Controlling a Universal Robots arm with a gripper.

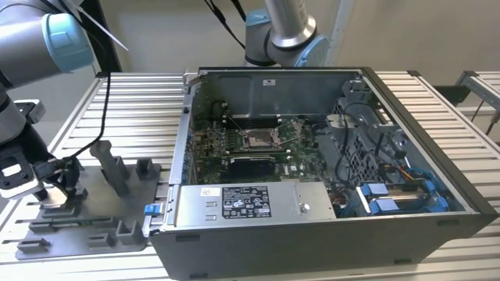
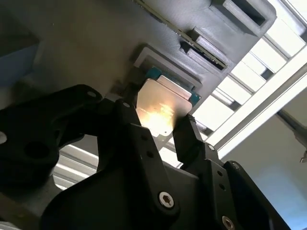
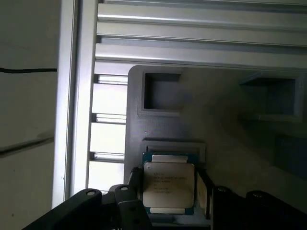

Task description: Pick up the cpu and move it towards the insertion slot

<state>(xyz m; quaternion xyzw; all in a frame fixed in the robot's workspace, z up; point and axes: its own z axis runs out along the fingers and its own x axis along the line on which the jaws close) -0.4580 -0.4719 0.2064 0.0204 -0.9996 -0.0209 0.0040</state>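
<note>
I am seeing the black gripper [image 2: 157, 116] with its jaws flanking the small square silvery-topped cpu [image 3: 169, 184], which is lying in the grey plastic tray [image 3: 225, 124]; whether they are pinching it I cannot tell. The lift and the carry to the silver-framed insertion slot [image 1: 258, 138] are remaining.

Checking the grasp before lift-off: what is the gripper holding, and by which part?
Cannot be told. The gripper straddles the cpu across two opposite side edges, but the cpu lies in a recess of the fixture tray.
</note>
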